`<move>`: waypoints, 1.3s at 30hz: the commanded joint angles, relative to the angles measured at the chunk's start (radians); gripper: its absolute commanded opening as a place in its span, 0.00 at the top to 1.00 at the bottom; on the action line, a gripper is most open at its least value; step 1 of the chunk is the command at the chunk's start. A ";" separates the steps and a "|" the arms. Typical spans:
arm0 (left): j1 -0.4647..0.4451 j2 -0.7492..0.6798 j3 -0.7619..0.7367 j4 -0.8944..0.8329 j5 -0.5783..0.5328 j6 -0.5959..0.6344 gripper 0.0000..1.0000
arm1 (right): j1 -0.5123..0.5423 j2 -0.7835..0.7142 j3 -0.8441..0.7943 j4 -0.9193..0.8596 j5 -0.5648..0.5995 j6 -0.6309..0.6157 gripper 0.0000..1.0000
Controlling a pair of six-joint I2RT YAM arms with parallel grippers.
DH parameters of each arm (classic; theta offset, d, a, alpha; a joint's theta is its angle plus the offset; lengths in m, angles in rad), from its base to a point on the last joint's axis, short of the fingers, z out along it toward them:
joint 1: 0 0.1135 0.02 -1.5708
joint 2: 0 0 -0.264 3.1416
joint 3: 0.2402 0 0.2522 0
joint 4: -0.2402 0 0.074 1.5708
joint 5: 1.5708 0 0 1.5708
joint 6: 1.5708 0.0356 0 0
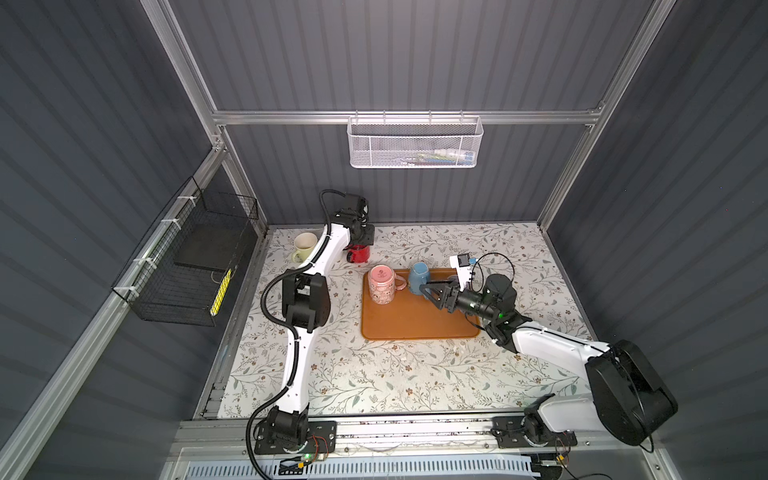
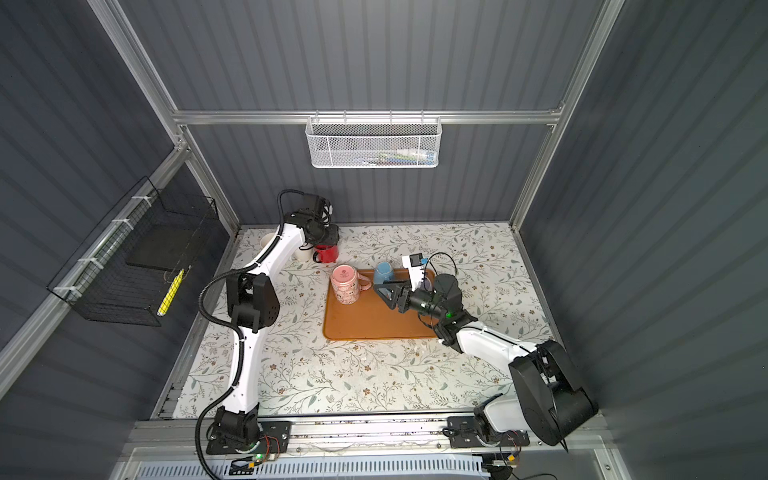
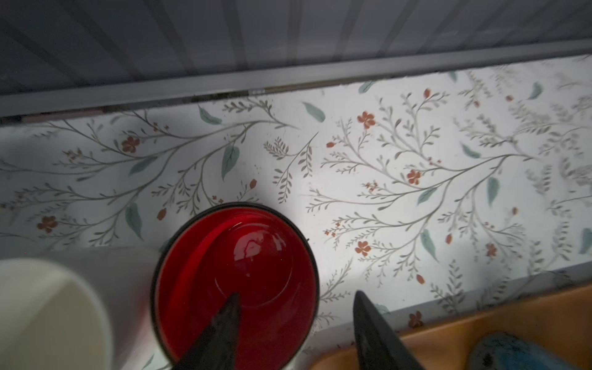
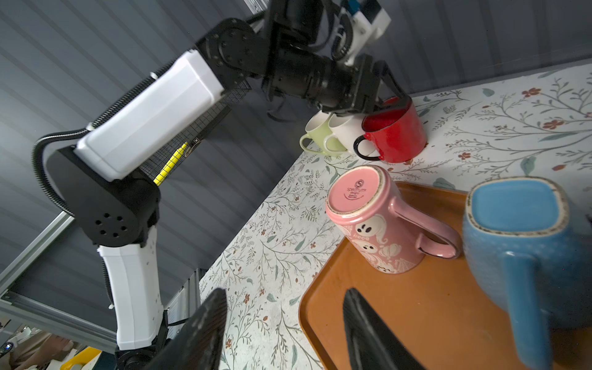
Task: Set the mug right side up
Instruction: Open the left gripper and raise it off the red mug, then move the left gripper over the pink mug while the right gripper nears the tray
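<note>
The work cell is enclosed by dark grey ribbed wall panels (image 1: 395,62) on an aluminium frame. The bench (image 1: 395,374) is covered with a floral-patterned sheet. An orange tray (image 1: 415,324) lies flat on the bench, directly beneath the right gripper (image 4: 285,291). A black wire basket (image 1: 187,266) is fixed to the side wall, and a white mesh basket (image 1: 415,143) hangs on the rear rail.

The right gripper is held with its jaws apart; nothing is grasped. The blue mug (image 1: 417,276) stands inverted on the tray, just beside this gripper, with the pink mug (image 1: 382,286) inverted beyond it.

The left gripper (image 3: 298,296) is spread apart over the red mug (image 3: 256,256), which stands upright on the bench. One fingertip is positioned above the mug's interior and the other outside the rim, so the mug is not clamped.
</note>
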 commanded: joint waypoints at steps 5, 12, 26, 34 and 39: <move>-0.023 -0.244 -0.138 0.129 0.044 0.091 0.42 | -0.004 -0.059 0.116 -0.392 0.132 -0.182 0.40; -0.082 -0.575 -0.545 0.341 0.025 0.151 0.38 | -0.003 -0.115 0.222 -0.762 0.378 -0.362 0.39; -0.127 -1.048 -1.096 0.373 -0.027 0.031 0.27 | -0.005 -0.125 0.326 -1.172 0.630 -0.514 0.36; -0.318 -1.155 -1.260 0.390 -0.116 -0.185 0.28 | -0.065 -0.122 0.345 -1.239 0.714 -0.488 0.35; -0.534 -1.054 -1.255 0.409 -0.310 -0.344 0.28 | -0.161 -0.146 0.330 -1.213 0.673 -0.432 0.35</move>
